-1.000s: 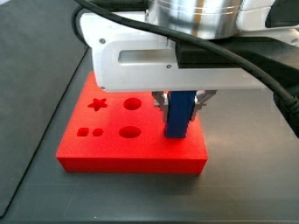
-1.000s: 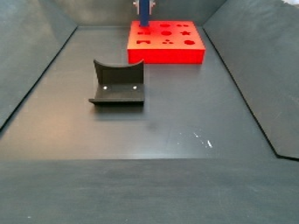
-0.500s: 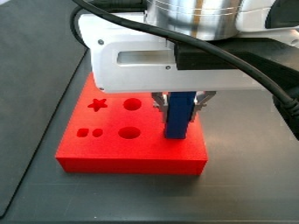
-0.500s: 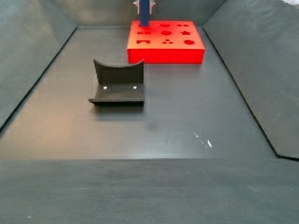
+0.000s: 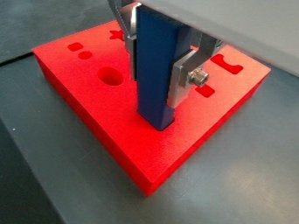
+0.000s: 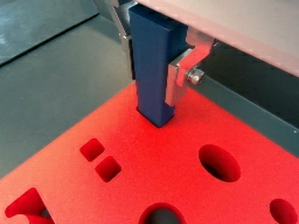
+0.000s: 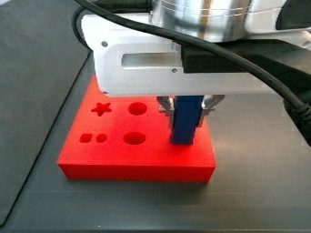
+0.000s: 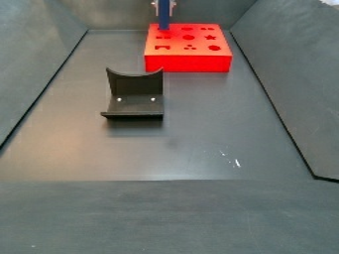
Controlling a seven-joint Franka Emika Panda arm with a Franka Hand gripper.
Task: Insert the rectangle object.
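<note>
The rectangle object is a slim blue bar held upright between my fingers. My gripper is shut on it over the red block. The bar's lower end sits in a hole in the block's top, near an edge, as both wrist views show. In a side view the bar stands at the block's right part. In the far side view the gripper and bar are above the block's left end.
The red block has star, round and square holes. A dark grey curved holder stands on the floor ahead of the block. Dark walls slope up on both sides.
</note>
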